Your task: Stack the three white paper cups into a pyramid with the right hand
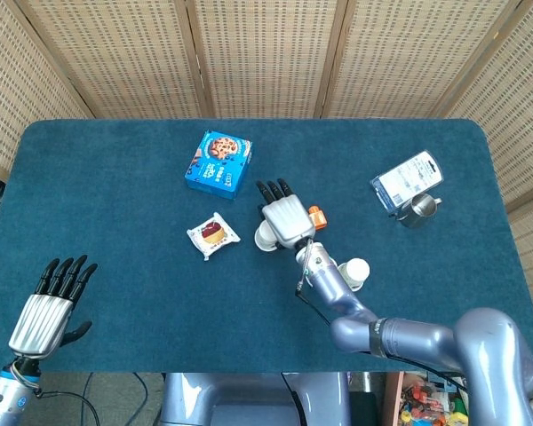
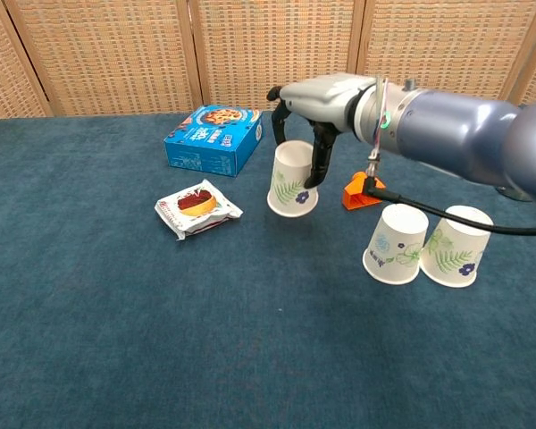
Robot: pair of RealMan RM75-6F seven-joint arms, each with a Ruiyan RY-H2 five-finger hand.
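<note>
Both views are evenly and brightly lit by diffuse light from above; no hard-edged shadows fall anywhere. In the chest view a faint soft shadow lies on the blue surface (image 2: 116,340) under the lifted paper cup (image 2: 292,179) and beside the two standing cups. A mild sheen runs along the silver forearm (image 2: 456,134) at right. Focus is sharp across the chest view. The head view is crisp at centre; its surface (image 1: 115,266) edges bow slightly, showing wide-angle distortion. The woven screen (image 1: 266,53) at far shows fine moiré-like texture. No motion blur is visible.
</note>
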